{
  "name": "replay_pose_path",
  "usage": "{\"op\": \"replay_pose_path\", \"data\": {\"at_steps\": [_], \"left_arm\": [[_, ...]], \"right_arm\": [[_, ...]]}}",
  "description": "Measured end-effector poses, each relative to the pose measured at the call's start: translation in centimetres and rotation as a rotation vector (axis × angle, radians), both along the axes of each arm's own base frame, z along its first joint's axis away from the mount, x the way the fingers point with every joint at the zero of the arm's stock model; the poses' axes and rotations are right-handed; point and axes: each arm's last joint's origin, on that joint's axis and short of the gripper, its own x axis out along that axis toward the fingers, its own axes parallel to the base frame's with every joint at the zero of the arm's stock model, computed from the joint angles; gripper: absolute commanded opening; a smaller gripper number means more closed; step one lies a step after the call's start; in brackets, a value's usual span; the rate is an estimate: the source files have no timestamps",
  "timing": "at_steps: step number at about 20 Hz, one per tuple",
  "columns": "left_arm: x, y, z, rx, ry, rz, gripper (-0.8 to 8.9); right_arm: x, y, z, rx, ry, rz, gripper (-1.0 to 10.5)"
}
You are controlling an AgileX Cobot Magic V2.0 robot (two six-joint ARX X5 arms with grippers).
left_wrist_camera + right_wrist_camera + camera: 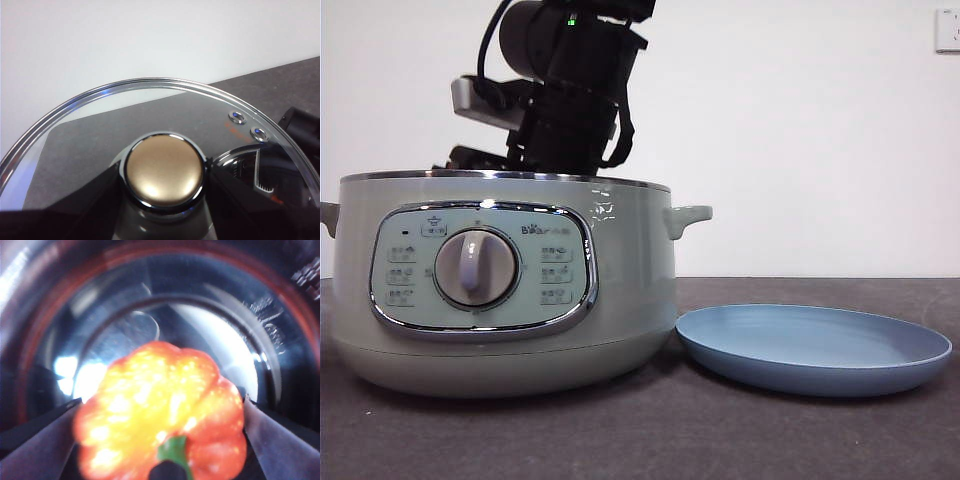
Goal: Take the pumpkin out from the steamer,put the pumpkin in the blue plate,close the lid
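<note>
1. Steamer (505, 290) stands at the left of the dark worktop (650, 430), control panel and dial facing the front camera. Its chrome rim is uncovered.
2. A dark arm reaches down from above into the steamer's open top. By the wrist views this is the right arm, since the right wrist camera looks straight into the metal inner bowl (150, 315).
3. Right gripper (162, 440): jaws sit on either side of the pumpkin (160, 410) inside the bowl, still open and not yet gripping it. The picture is blurred at close range. The green stem points toward the camera.
4. Blue plate (815, 348) lies on the worktop just to the right of the steamer, its near rim close to the pot's base. Nothing lies in it.
5. Left gripper (162, 200): jaws are closed on the knob of the lid (75, 130), one on each side. The lid is carried off the pot, with the worktop visible through the glass. This gripper does not show in the front view.
</note>
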Motion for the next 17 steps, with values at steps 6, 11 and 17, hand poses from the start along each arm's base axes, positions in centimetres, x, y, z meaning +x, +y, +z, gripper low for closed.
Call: {"op": "replay_pose_path", "data": {"at_steps": [6, 11, 17], "left_arm": [[-0.1, 0.0, -0.3, 0.014, 0.027, 0.0, -0.09], [-0.1, 0.0, -0.3, 0.014, 0.027, 0.0, -0.09], [0.1, -0.1, -0.1, 0.003, 0.008, -0.003, -0.09]], "right_arm": [[-0.3, 0.5, 0.1, 0.02, -0.016, 0.012, -0.1], [-1.2, -2.0, 5.9, 0.084, -0.076, -0.012, 0.0], [-3.8, -12.3, 15.6, 0.097, -0.087, -0.178, 0.0]]}}
